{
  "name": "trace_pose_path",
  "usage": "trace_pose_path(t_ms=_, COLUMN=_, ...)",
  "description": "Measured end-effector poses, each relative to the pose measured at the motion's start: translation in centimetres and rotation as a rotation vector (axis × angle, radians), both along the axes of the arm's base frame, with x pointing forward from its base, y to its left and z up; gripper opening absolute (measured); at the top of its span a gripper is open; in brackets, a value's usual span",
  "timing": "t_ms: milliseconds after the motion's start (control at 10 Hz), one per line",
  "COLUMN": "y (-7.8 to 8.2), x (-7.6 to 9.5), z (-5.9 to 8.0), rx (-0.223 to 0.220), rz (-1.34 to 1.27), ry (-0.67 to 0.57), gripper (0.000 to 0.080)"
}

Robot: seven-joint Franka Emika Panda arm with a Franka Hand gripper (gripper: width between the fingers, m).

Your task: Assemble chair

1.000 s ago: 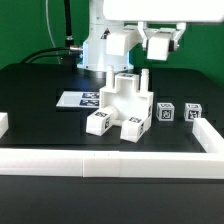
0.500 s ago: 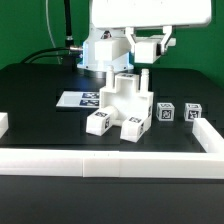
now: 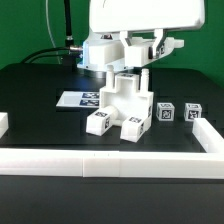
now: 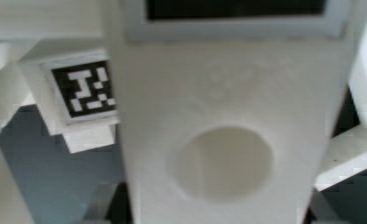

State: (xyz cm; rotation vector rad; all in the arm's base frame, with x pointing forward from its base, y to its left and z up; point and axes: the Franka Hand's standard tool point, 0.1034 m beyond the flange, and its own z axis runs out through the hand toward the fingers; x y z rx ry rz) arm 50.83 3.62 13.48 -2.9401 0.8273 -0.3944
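Note:
The partly built chair stands mid-table as a stepped white block with tagged feet and two thin posts rising from it. My gripper hangs just above those posts. In the wrist view a broad white chair piece with an oval recess fills the picture, and a tag shows beside it. My gripper is shut on this piece, with a dark finger against each of its sides. In the exterior view the held piece is plainly visible below the hand.
Two small tagged white blocks sit to the exterior view's right of the chair. The marker board lies flat behind it on the left. A low white border wall runs along the front and sides.
The arm has carried the gripper toward the exterior view's left, from beyond the chair's right side to directly above its posts. The chair and loose blocks have not moved.

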Motion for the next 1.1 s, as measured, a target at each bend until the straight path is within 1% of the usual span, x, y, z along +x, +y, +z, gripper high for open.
trace_pose_path(t_ms=200, y=0.0, x=-0.1, z=-0.2, rx=-0.004, rz=0.007, ry=0.003, gripper=0.0285)
trace_pose_path(t_ms=500, y=-0.2, x=0.1, z=-1.0, rx=-0.013, rz=0.002, ry=0.022, gripper=0.0285)
trace_pose_path(t_ms=700, y=-0.5, x=0.2, z=-1.1, rx=-0.013, rz=0.003, ry=0.024, gripper=0.0285)
trace_pose_path(t_ms=1100, y=-0.3, x=0.1, z=-1.3, rx=-0.017, rz=0.015, ry=0.027, gripper=0.0285)
